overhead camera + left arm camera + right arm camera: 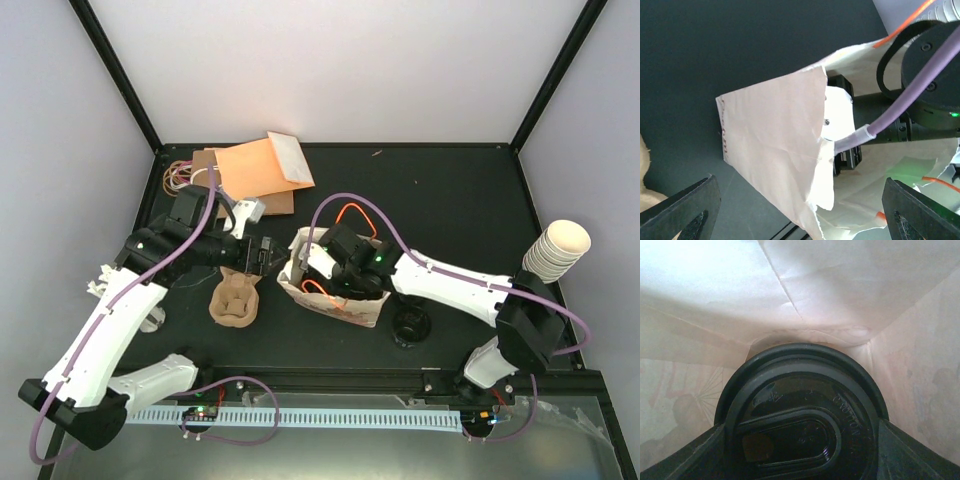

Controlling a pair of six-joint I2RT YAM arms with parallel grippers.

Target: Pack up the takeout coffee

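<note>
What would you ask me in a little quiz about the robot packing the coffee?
1. True or false: the right gripper is reaching inside the paper bag.
2. Pick one: in the right wrist view, what sits between the fingers? A) a black-lidded coffee cup B) a banana C) a spoon
3. Short answer: are the jaws of the left gripper open or shut?

Key: 1 true; 2 A; 3 open.
</note>
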